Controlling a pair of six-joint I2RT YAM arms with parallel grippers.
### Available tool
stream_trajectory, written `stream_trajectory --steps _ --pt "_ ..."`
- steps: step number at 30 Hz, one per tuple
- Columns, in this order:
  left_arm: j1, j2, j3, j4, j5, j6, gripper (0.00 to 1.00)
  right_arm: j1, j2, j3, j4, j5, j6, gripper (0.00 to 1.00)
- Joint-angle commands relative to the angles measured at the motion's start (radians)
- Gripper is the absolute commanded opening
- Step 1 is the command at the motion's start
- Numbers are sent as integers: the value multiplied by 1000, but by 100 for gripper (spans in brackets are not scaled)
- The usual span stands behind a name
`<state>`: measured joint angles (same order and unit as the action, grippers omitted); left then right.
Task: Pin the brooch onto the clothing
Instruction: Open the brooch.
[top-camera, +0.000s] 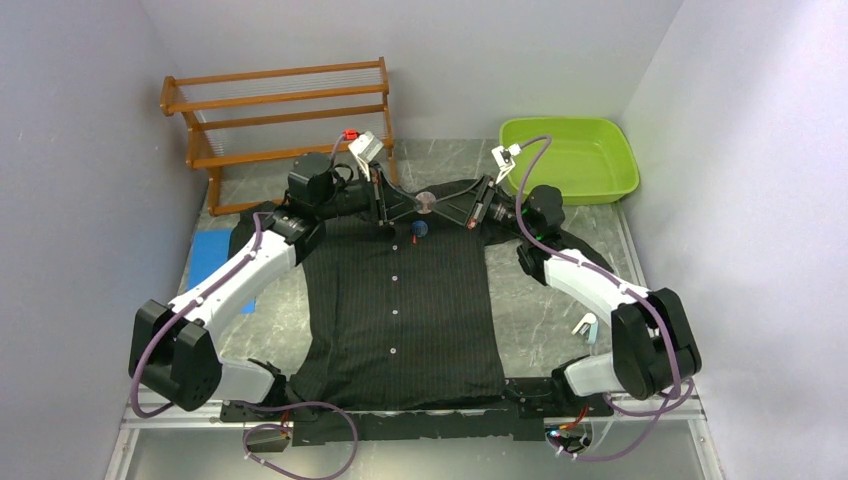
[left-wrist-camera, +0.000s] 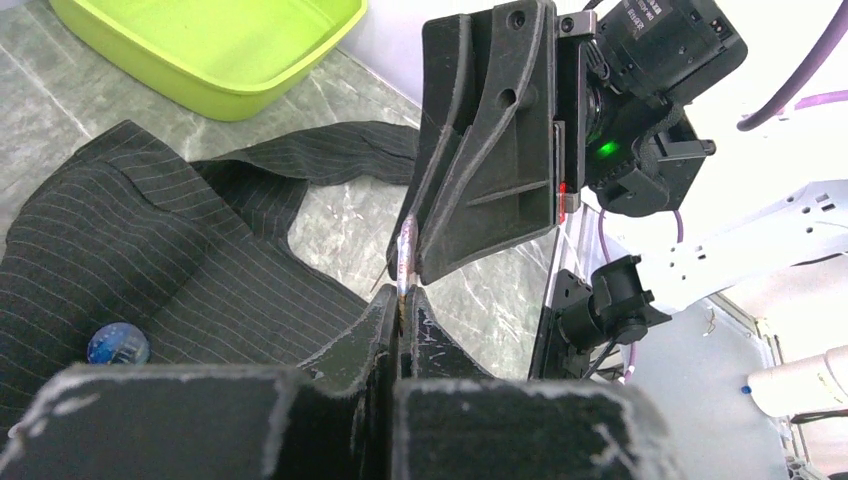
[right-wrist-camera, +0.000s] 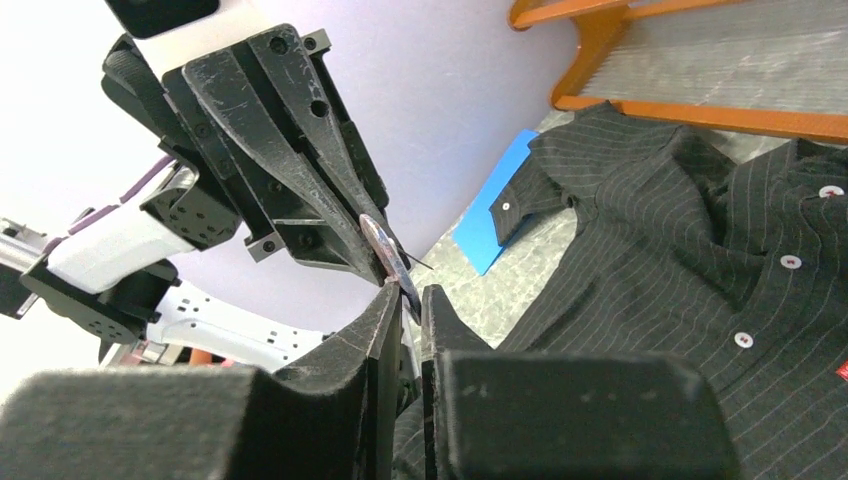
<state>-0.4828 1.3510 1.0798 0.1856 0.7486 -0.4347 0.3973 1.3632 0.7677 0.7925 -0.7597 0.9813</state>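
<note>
Brooch (top-camera: 425, 200) was up off the table (top-camera: 530, 310), held in the air over the collar of the clothing (top-camera: 400, 310), right where my two hands met. Clothing lay flat on the table, front up, collar at the far side, hem toward the arm bases.

Far left: wooden rack (top-camera: 280, 100) by the back wall. Blue mat (top-camera: 212, 260) lay on the table beside the left sleeve, partly under my left arm.

Left hand (left-wrist-camera: 400, 322) reached in from the left, jaws clamped on the brooch's edge. In the right wrist view I saw the disc edge-on in its tips, a thin pin poking out sideways.

Small blue bead (top-camera: 419, 228) sat on the clothing just below the collar, near the button line.

Right hand (right-wrist-camera: 405, 305) came in from the right, tip to tip with the left. Jaws were narrow with a slim gap, and the brooch's lower rim sat in that gap. I couldn't tell if it was actually pinching.

Far right: green tub (top-camera: 570, 155) on the table, past the right shoulder, apart from the clothing.
</note>
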Motion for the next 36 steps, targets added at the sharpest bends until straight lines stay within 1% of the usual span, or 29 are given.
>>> stream_trajectory --steps 1,4,5,7,10,11,12,13,14,15,17,18,19,21,22,23,25,28,29,31,32,36 --pt "0 0 30 18 28 -4 3 6 16 52 166 -23 42 12" --pt "0 5 36 4 29 2 3 6 51 60 254 -64 73 12" --pt "1 5 35 4 28 3 3 6 60 61 284 -74 90 9" --pt "1 4 33 5 26 3 3 5 71 63 313 -91 100 0" --pt "0 8 38 2 27 5 3 5 66 64 301 -102 82 0" --pt "0 10 40 -3 27 6 7 5 57 64 282 -104 68 0" --pt "1 12 45 -10 24 8 17 5 47 65 252 -104 47 0" --pt "1 14 51 -20 18 11 32 5 34 66 207 -103 19 0" --pt "1 15 54 -28 13 12 45 4 18 71 148 -99 -11 0" --pt "1 15 55 -34 6 14 52 2 -1 78 62 -87 -53 0" --pt "1 6 54 -49 -30 23 61 -5 -49 111 -168 -35 -173 0" --pt "1 -1 54 -64 -57 32 63 -6 -73 138 -306 5 -245 0" --pt "1 -8 56 -92 -86 45 67 -6 -102 168 -486 59 -312 0" --pt "1 -26 60 -131 -156 68 70 -6 -135 225 -722 173 -415 0" --pt "1 -35 62 -151 -186 83 82 -8 -144 251 -838 226 -457 0" --pt "1 -45 62 -162 -208 95 85 -11 -150 277 -936 271 -488 0" --pt "1 -64 58 -174 -253 111 89 -17 -154 311 -1090 326 -531 0" --pt "1 -81 55 -183 -283 143 90 -27 -136 336 -1276 374 -562 0" --pt "0 -80 59 -184 -287 152 89 -31 -116 340 -1327 367 -565 0" --pt "1 -75 66 -212 -292 163 89 -42 -67 338 -1406 293 -572 0" --pt "0 -72 71 -219 -290 165 89 -46 -46 324 -1418 235 -570 0" --pt "0 -64 77 -224 -273 173 88 -56 17 248 -1402 64 -555 0"
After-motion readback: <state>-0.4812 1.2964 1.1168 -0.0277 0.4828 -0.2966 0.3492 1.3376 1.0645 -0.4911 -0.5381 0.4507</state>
